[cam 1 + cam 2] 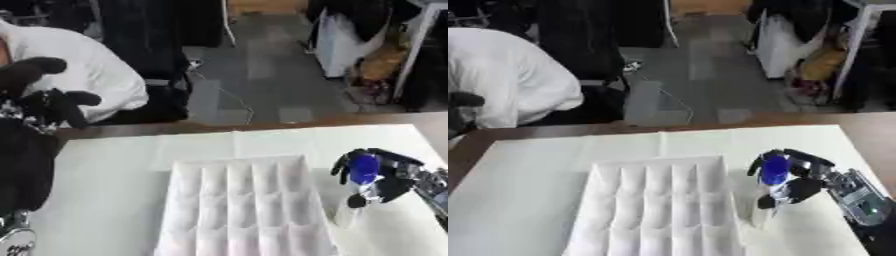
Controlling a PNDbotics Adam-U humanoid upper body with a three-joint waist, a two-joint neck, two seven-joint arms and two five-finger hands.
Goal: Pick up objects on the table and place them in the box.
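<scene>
one object in play: a small bottle (768, 192) with a blue cap, upright, long axis vertical, just right of the white compartment box (658, 210). right hand (802, 182) has fingers and thumb curled round it. box lies to the hand's left, so the carry goes leftward. left hand (48, 102) raised at far left, fingers open, holding nothing.

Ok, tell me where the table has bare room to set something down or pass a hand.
Bare white table lies left of the box, and a band runs between the box's far wall and the table's far edge. It is crowded right of the box: the right hand, curled round a blue-capped bottle, fills that strip. The left hand hangs raised at far left.
</scene>
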